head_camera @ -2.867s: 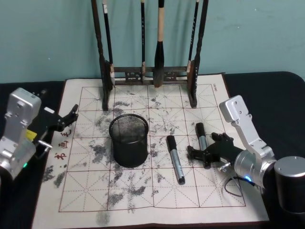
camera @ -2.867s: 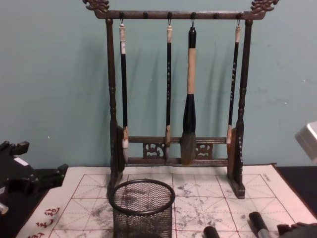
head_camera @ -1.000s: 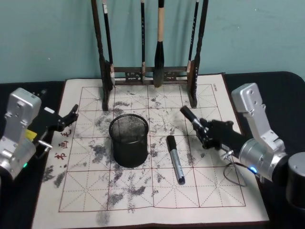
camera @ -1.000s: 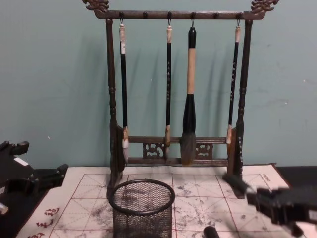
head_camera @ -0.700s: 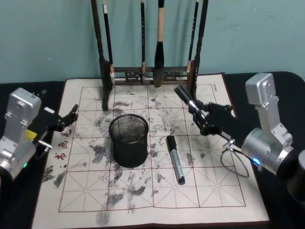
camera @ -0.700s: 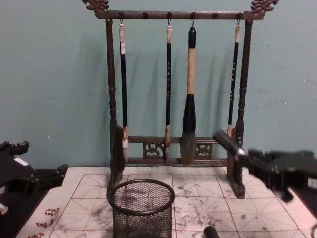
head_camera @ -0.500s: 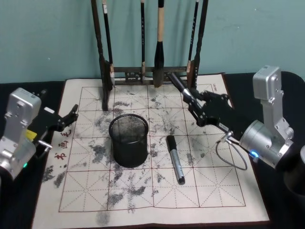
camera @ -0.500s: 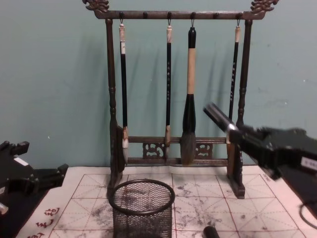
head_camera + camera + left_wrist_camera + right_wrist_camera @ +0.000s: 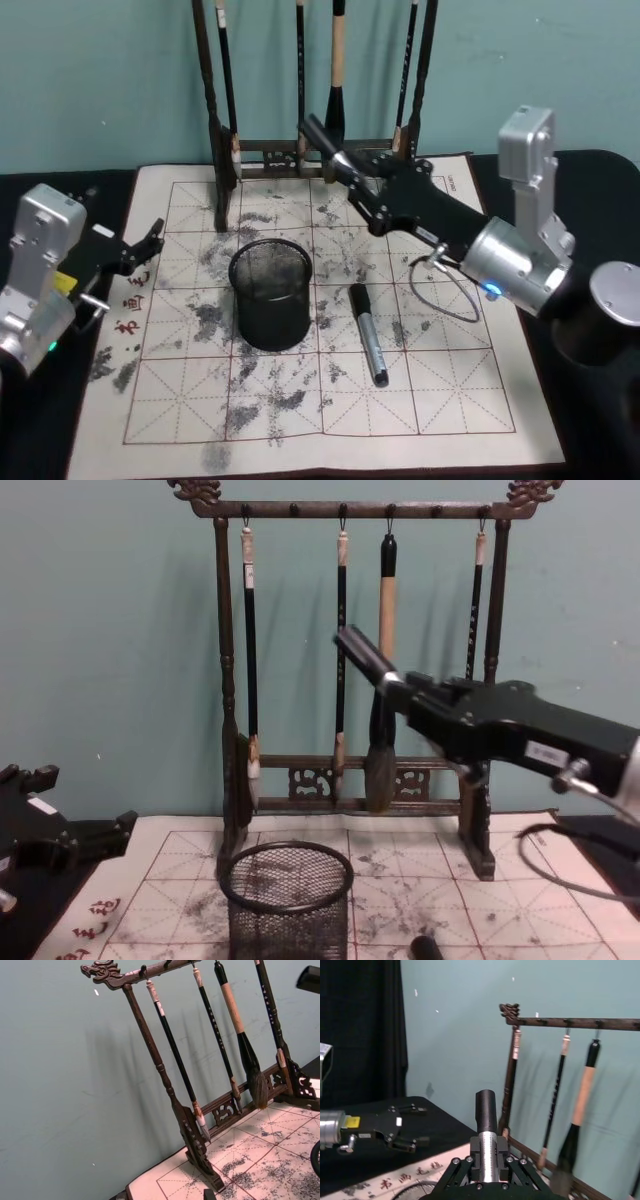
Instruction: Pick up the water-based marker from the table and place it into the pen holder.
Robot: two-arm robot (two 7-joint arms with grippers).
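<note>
The right gripper (image 9: pixel 368 183) has its fingers clamped on the black-capped, silver-barrelled water-based marker (image 9: pixel 325 143), held high at about one o'clock from the small black wire-mesh pen holder (image 9: pixel 270 318), cap tilted toward the tall dark wooden brush rack (image 9: pixel 212 120). I'd swing it over the rim, tip it upright clear of the hanging brushes (image 9: pixel 338 60), then let go low. The left gripper (image 9: pixel 140 252) sits at nine o'clock, fingers spread, empty.

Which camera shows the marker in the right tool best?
Chest view: the marker shows side-on, tilted, gripped by the right tool, raised higher than the pen holder. Head view shows it against the brush rack's base; right wrist view looks along its barrel. The left tool sits parked left.
</note>
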